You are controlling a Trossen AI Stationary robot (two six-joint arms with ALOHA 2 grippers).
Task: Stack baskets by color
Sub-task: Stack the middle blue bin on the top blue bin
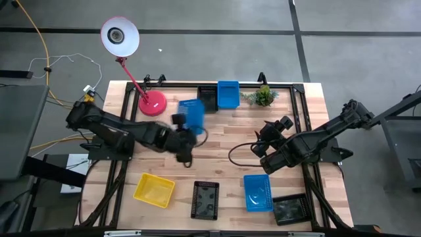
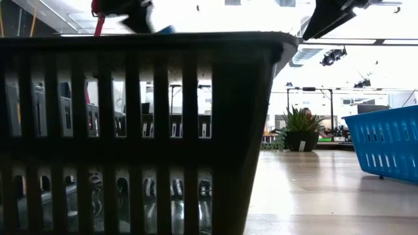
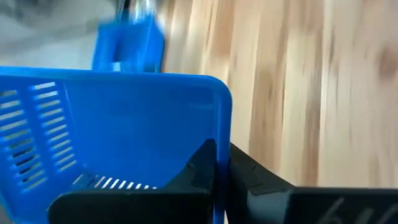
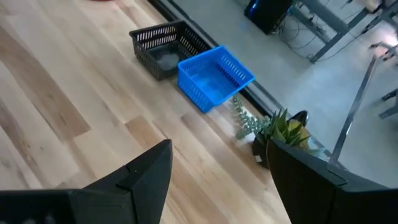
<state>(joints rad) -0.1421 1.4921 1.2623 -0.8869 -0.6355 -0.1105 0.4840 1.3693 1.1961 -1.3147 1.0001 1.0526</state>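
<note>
While clamping the rim of a blue basket above mid-table, left gripper tilting it. Right gripper hovering nearby, fingers spread wide, holding nothing. Resting on the pale wooden table: yellow basket, black basket, pink lamp, plant. Surrounding: grey concrete floor.

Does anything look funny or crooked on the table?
Yes. One blue basket is off the table: the left gripper is shut on its wall and holds it tipped near the pink lamp. At the near right corner, another blue basket sits slightly crooked beside a black basket.
</note>
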